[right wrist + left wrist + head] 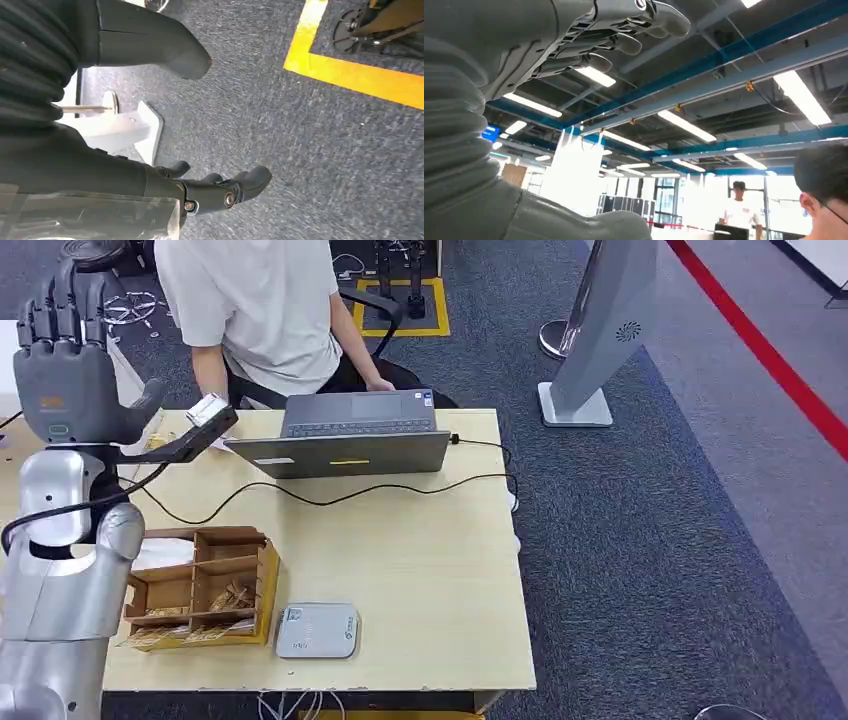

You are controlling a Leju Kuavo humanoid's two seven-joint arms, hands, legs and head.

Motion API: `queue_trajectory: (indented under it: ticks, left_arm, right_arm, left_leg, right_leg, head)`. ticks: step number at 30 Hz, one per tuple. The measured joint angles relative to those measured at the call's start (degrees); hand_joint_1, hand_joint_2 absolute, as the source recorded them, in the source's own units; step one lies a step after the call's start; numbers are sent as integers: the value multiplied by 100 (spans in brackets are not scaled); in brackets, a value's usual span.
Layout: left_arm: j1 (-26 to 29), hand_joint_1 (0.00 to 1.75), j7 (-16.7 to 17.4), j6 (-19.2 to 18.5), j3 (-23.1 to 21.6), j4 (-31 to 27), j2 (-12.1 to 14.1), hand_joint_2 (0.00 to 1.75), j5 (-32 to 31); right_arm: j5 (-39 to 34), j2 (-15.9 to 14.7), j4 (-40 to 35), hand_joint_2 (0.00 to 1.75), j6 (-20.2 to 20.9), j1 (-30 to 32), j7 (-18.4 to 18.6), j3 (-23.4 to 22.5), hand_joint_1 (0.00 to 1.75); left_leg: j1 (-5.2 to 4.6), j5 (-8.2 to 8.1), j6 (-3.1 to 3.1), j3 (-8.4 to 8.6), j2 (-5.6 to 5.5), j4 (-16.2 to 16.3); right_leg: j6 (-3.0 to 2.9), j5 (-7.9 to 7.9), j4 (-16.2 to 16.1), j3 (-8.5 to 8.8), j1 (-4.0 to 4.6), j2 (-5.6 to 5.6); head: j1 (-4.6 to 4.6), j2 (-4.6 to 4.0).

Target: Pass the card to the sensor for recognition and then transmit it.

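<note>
Here your left hand (pixel 65 360) is raised upright, fingers apart, holding nothing; your right hand (pixel 210 192) hangs slack-fingered and empty over grey carpet (pixel 300 150), beside the wooden table (pixel 420 570).

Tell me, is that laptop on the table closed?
No, the laptop on the table stands open, its keyboard facing the seated person.

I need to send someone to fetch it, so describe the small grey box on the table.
On the wooden table, look at the near edge, right of the cardboard organizer. The grey box lies flat there, a rounded pale slab, unlike the open laptop at the far edge.
</note>
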Motion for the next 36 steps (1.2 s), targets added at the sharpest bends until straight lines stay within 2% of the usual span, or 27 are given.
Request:
queue_trajectory:
  ticks: [2, 4, 7, 12, 15, 21, 25, 31, 36]
  left_arm:
    - [104, 0, -50, 13, -2, 2, -22, 175, 86]
    - [287, 0, -105, -259, -61, -72, -59, 175, 250]
    - [748, 0, -40, -760, -233, -580, -70, 175, 424]
    - [1231, 0, -28, -1105, -546, -1286, -33, 175, 603]
    - [1864, 0, -102, -1311, -795, -2005, 142, 175, 835]
    - [2790, 0, -400, -1521, -1323, -2807, 652, 175, 1209]
    - [3117, 0, -483, -1567, -1545, -3075, 951, 175, 1340]
    - [3221, 0, -483, -1571, -1657, -3248, 1130, 175, 1377]
    - [3251, 0, -483, -1571, -1681, -3305, 1182, 175, 1377]
  right_arm:
    - [-15, 0, 0, 175, 17, 15, 61, -4, 0]
    - [-77, 0, 0, 175, 13, 29, 101, -46, 0]
    - [-188, 0, 0, 175, -24, 69, 116, -155, 0]
    - [-332, 18, -2, 175, -44, 85, 144, -312, 0]
    - [-446, 55, -11, 175, -72, 111, 173, -465, 0]
    - [-560, 109, -37, 175, -133, 148, 203, -732, 0]
    - [-560, 116, -42, 175, -131, 146, 210, -855, 0]
    - [-560, 129, -57, 175, -131, 147, 210, -920, 0]
    - [-560, 129, -57, 175, -131, 145, 210, -953, 0]
  left_leg:
    - [0, 0, 0, 0, 0, 0]
    - [0, 0, 0, 1, -1, 0]
    - [1, -1, 0, -1, 1, 0]
    - [0, -3, 1, -4, -2, -1]
    - [-4, -13, -4, 10, 15, -3]
    - [-3, -13, -6, 10, 11, -5]
    - [0, -13, -6, 10, 10, -5]
    - [2, -12, -5, 12, 10, -5]
    - [0, -12, -5, 13, 9, -4]
  right_leg:
    - [0, 0, 0, 0, 0, 0]
    - [0, 0, 0, 2, -1, 0]
    - [1, -1, -1, 0, -1, 2]
    - [3, -3, -2, 3, -2, -2]
    - [1, -6, -3, 4, -4, 17]
    - [-5, -14, -2, 5, 0, 9]
    - [-5, -14, -1, 5, 2, 7]
    - [-5, -13, 0, 9, 1, 6]
    - [-5, -13, -1, 10, 0, 5]
  head:
    - [2, 0]
    - [0, 0]
    - [2, 0]
    - [2, 0]
    - [0, 0]
    - [7, 0]
    - [7, 0]
    - [7, 0]
    - [7, 0]
